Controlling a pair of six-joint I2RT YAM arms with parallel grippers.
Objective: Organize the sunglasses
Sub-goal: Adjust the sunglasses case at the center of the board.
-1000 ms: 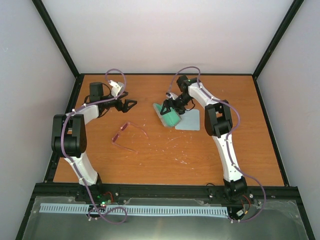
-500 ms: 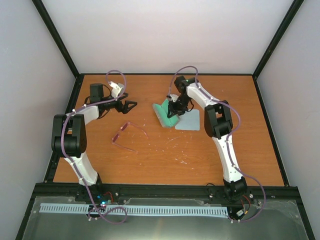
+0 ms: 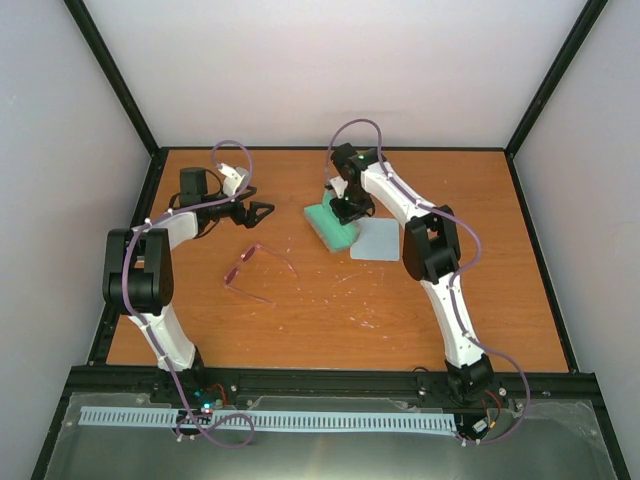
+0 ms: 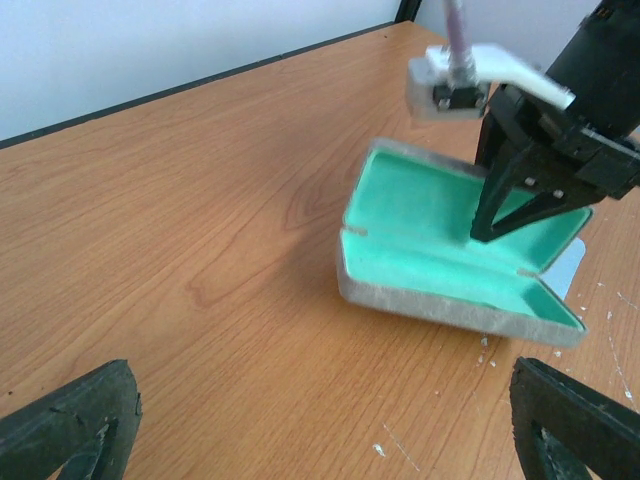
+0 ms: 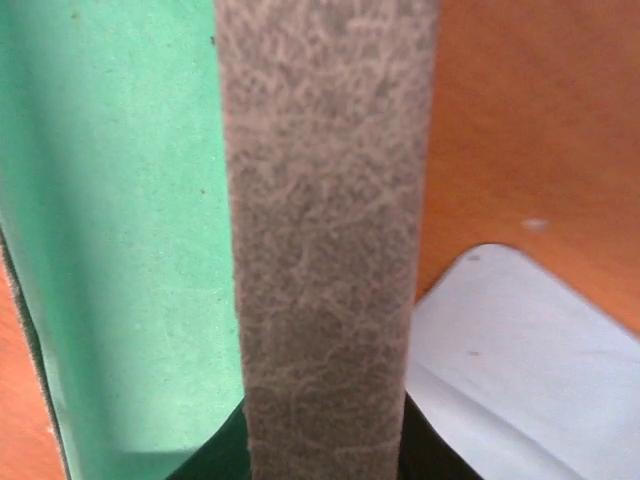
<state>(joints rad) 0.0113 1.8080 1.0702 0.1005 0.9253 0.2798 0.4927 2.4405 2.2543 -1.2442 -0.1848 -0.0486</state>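
On an orange-brown wooden bench (image 3: 420, 300), flecked with pale specks and closed in by plain white walls (image 3: 330, 70) and black corner posts (image 3: 110, 75), the sunglasses (image 3: 258, 270) are laid left of centre with their temple arms unfolded, well apart from both arms. An opened grey case (image 3: 330, 228) with teal lining is set farther back, near the middle. A light blue-grey cloth (image 3: 378, 240) is spread just beside it on the right; whether the two touch cannot be told. The left jaws are held wide apart over bare wood, behind the sunglasses and left of the case, with nothing gripped or touched. The right jaws are closed narrowly on the raised lid of the case, one finger (image 4: 495, 170) being seen against the teal lining and the other behind the grey wall.
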